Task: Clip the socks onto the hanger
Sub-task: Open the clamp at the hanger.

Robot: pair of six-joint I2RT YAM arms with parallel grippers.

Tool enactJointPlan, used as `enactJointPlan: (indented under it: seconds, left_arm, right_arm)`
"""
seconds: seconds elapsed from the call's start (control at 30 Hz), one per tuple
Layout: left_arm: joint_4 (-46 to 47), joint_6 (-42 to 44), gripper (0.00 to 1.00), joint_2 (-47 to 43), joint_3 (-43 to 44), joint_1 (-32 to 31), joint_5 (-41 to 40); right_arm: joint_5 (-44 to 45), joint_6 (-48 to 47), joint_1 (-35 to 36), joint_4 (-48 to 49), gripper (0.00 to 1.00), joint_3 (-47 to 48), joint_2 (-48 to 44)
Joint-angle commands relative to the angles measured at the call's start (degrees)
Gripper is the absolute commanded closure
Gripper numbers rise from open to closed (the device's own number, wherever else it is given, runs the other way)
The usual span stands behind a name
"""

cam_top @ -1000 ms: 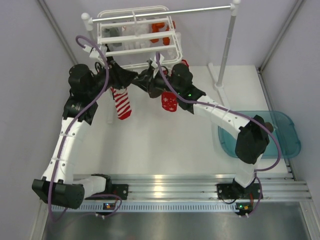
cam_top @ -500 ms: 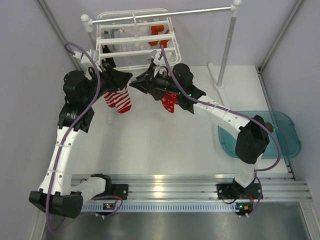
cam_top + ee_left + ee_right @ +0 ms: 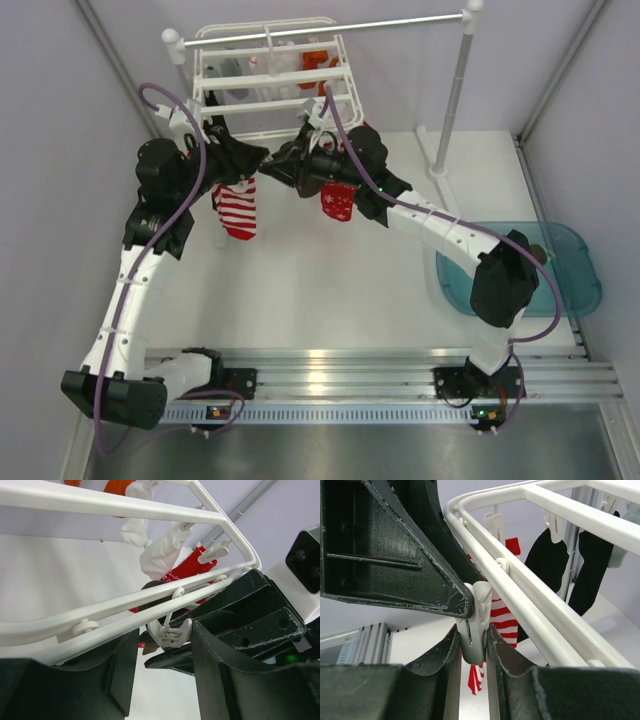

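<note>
Presently the left gripper [image 3: 165,635] stands with its fingers apart, straddling a small white plastic clip [image 3: 475,620] on the near rail of the white plastic rectangular drying hanger [image 3: 100,502]. Half a second ago this arm was swung outward and the red-and-white striped sock [image 3: 238,208] beneath it hung askew. The arm has since come back in, and that sock now hangs nearly straight.

Judgement: both grippers are settling again on one clip, and no further sock is fastened yet.

The right gripper [image 3: 474,645] is clamped on what appears to be the same clip, pinching its sides, at much the same spot as before. Just below it the small red sock with white snowflake pattern [image 3: 338,203] hangs at the hanger's near edge. Whether a clip already bites it, I cannot tell.

Further back, dark brown-grey socks [image 3: 547,555] and an orange sock [image 3: 318,58] hang from the frame.

At the far right of the desk [image 3: 330,290] sits a teal plastic tray [image 3: 585,265]. The right arm's elbow covers part of it, and nothing certain shows inside.
</note>
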Motion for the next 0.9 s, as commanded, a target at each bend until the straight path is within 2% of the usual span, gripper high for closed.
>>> enactJointPlan:
  seconds: [0.0,0.3,0.43,0.47,0.57,0.6,0.67,0.7,0.87]
  left_arm:
    - [5.47,-1.52,0.50,0.71,0.06,0.01,-1.16]
    - [8.98,-3.45,0.54,2.02,0.06,-0.08,-0.73]
    - [9.60,-3.89,0.66,2.46,-0.03,0.01,-0.02]
    - [9.69,-3.81,0.75,2.46,-0.11,0.01,0.06]
    - [9.69,-3.37,0.87,2.38,-0.20,0.01,0.41]
    - [9.60,-3.19,0.94,2.20,-0.29,0.01,0.33]
    - [9.34,-2.67,1.00,2.03,-0.55,0.01,0.42]
    - [9.25,-2.49,1.00,1.94,-0.64,0.01,0.42]
    - [8.90,-1.52,1.00,1.67,-0.82,0.01,0.50]
  right_arm:
    - [-2.29,0.43,0.05,3.22,1.00,0.50,-0.58]
    - [-2.47,0.07,0.14,3.22,1.00,0.59,-0.41]
    - [-2.82,-0.10,0.13,3.22,1.00,0.76,-0.32]
    - [-2.90,-0.02,0.14,3.13,1.00,0.85,-0.23]
    - [-2.56,-0.19,0.14,2.43,0.87,0.85,-0.32]
    - [-2.29,-0.45,0.14,1.38,0.75,0.85,-0.49]
    - [-2.03,-1.15,-0.04,0.15,0.62,0.59,-0.84]
    - [-1.94,-1.85,-0.13,-1.07,0.53,0.42,-1.46]
    - [-5.00,-3.62,-1.36,-4.16,0.33,-4.41,-6.02]
